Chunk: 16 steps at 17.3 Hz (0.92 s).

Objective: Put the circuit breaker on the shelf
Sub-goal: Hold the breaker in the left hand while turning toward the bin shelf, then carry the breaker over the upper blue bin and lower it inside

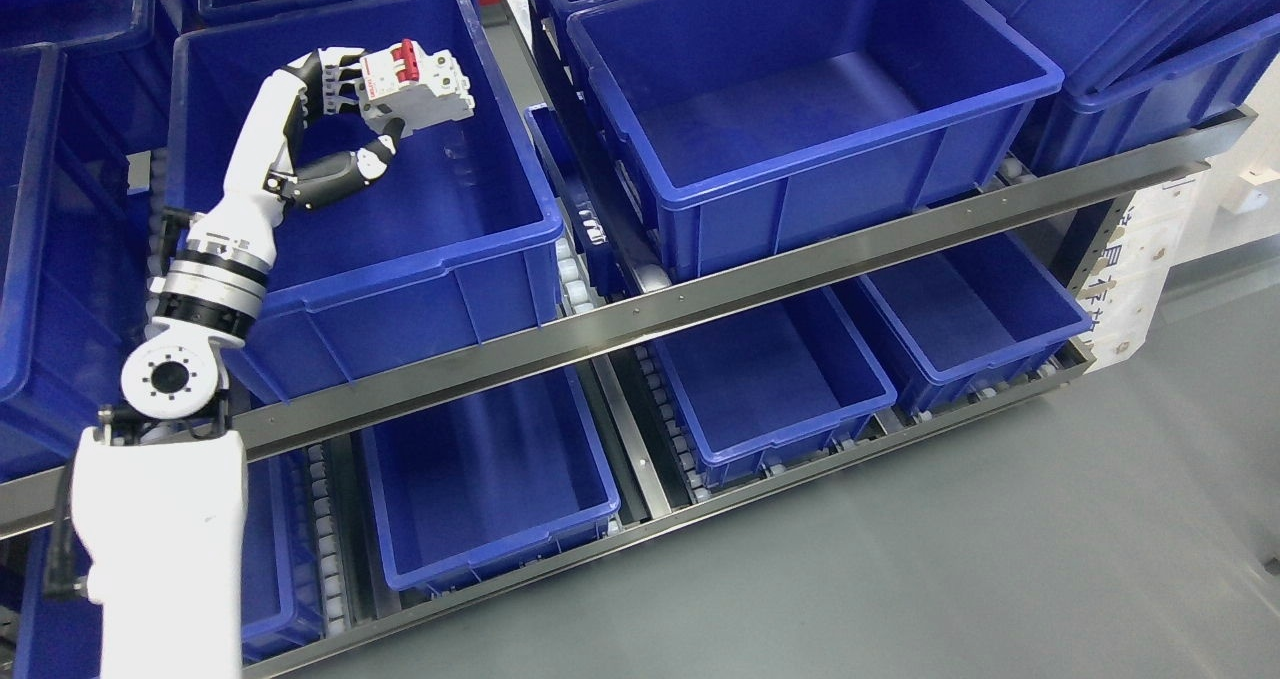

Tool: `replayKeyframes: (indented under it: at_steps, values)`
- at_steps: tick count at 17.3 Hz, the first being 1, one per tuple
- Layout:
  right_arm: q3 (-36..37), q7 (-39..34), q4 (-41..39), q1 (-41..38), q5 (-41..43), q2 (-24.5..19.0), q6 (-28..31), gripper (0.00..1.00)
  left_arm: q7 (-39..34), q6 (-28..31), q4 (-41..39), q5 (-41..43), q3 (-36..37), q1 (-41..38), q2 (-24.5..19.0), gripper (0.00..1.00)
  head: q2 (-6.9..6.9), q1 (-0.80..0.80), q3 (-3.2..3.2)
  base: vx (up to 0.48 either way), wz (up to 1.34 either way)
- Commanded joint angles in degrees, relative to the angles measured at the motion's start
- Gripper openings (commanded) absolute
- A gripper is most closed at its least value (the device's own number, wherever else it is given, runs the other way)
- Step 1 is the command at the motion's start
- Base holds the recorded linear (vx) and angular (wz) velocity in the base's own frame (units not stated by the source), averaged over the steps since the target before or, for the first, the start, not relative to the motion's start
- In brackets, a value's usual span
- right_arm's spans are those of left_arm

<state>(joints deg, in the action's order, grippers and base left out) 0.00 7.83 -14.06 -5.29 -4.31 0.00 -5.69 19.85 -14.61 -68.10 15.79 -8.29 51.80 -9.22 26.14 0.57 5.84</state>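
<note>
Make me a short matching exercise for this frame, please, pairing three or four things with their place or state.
Things:
1. circuit breaker
2. left hand
3. upper-left bin
4. steel rail

Descriptions:
A. runs along the front of the upper shelf
B. white with red toggles, held in the air
C. blue, lies under the held part
D. fingers closed around a part

Pairs: 1-B, 2-D, 3-C, 4-A
</note>
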Motion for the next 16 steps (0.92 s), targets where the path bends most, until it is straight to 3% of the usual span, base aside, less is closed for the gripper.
replayKeyframes:
  at_steps: [1,16]
  values:
    - [-1.1,0.0,0.0,0.0,0.0,1.0,10.2,1.00,-0.1,0.5,11.1,2.0,-2.0,2.7,-7.3,0.15,0.00,0.00,0.00,-0.003,-0.04]
    - [-1.1,0.0,0.0,0.0,0.0,1.0,10.2,1.00,-0.3,0.6,11.2,2.0,-2.2,3.6,-8.8,0.14,-0.01,0.00,0.00,0.001,-0.02]
